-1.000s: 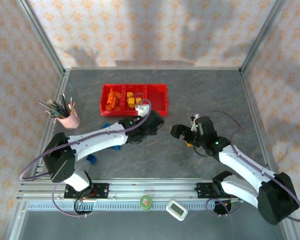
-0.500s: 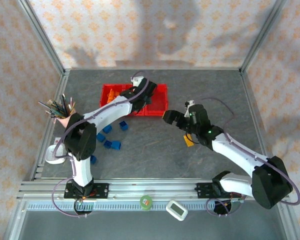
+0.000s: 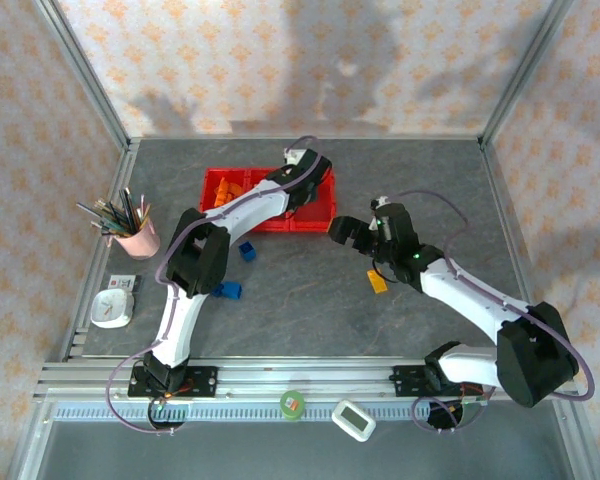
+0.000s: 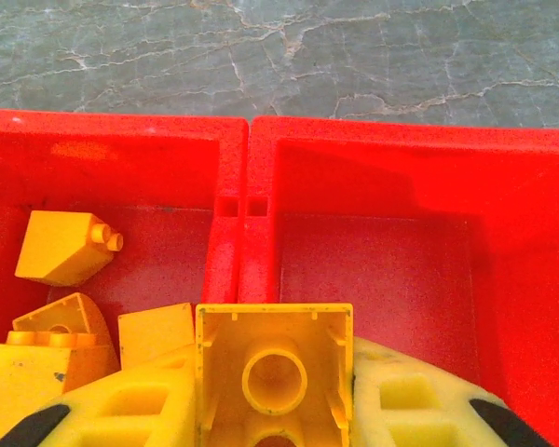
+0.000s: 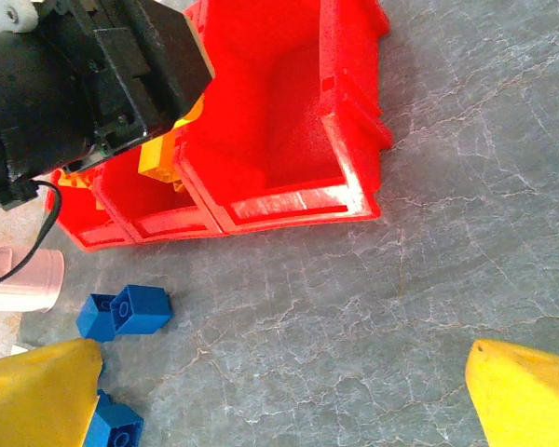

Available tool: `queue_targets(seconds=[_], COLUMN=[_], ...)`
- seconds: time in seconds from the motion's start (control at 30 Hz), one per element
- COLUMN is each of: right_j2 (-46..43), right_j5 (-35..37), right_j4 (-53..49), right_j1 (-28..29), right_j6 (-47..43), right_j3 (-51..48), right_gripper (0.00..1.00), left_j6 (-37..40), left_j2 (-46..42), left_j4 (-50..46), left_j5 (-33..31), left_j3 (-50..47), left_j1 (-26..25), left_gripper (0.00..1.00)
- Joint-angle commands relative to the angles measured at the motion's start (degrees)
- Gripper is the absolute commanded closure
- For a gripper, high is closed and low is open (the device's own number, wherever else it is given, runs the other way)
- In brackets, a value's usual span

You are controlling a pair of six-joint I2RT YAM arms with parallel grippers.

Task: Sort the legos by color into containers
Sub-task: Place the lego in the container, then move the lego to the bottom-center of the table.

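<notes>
Left fingers [image 3: 298,197] are shut tight on a yellow brick [image 4: 275,372], poised over the red tray [image 3: 331,190] toward the far side of the surface [image 3: 310,310]. Right fingers [image 3: 346,232] hang just off the tray's right end. Blue bricks [image 3: 247,251] and an orange piece [image 3: 377,281] lie loose on the surface.

Left wrist: the brick is pinched between both pads [image 4: 135,410], above the divider [image 4: 233,242] that separates the bin of yellow pieces [image 4: 65,247] from the bare right bin [image 4: 373,270]. Hollow underside faces the camera, studs presumably down. Footprint reads oblong – long axis toward the bottom of the view.

Right wrist: right fingers [image 5: 37,396] are spread wide, nothing between them. The brick [image 5: 163,154] hangs by the divider, over the middle bin.

Step in hand, by my reading: placing yellow with the yellows. Next move calls for a nudge clear of the divider – then release.
</notes>
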Motion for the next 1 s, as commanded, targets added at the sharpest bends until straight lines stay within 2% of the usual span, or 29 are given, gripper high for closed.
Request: queue_targets(seconds=[0.0, 0.13, 0.3, 0.33, 0.47, 0.6, 0.8, 0.97], right_j2=[0.39, 1.52, 1.91, 1.69, 0.53, -1.58, -7.07, -11.94], right_j5=[0.71, -0.05, -0.58, -0.58, -0.32, 0.22, 0.95, 1.89], right_j4=[-0.43, 0.27, 0.37, 0.27, -0.46, -1.64, -5.98, -11.62], right_j1=[-0.43, -0.61, -0.77, -0.76, -1.11, -1.93, -6.29, -9.8], right_j6=[-1.17, -1.1, -1.04, -1.16, -1.46, -1.5, -0.88, -1.87], right_j3=[1.37, 1.37, 1.64, 1.73, 1.85, 1.32, -1.63, -4.56], right_gripper=[0.0, 0.0, 0.0, 0.0, 0.0, 0.0, 0.0, 0.0], left_j6=[0.0, -0.77, -1.83, -1.79, -1.0, -1.02, -3.62, -10.74], left_j2=[-5.34, -8.97, -6.7, -6.55, -7.31, -10.48, -18.8, -24.3], left_j4=[-0.06, 3.75, 1.24, 1.39, 0.56, 0.14, 0.78, 4.61], left_j5=[-2.24, -2.78, -2.27, -1.93, -1.12, 2.16, 7.22, 11.79], left_j3=[-2.7, -8.54, -7.78, -7.8, -6.38, -6.78, -13.73, -22.94], left_j1=[1.48, 3.23, 5.79, 6.02, 6.19, 5.71, -0.12, -8.75], left_gripper=[0.74, 0.74, 0.72, 0.68, 0.39, 0.31, 0.26, 0.22])
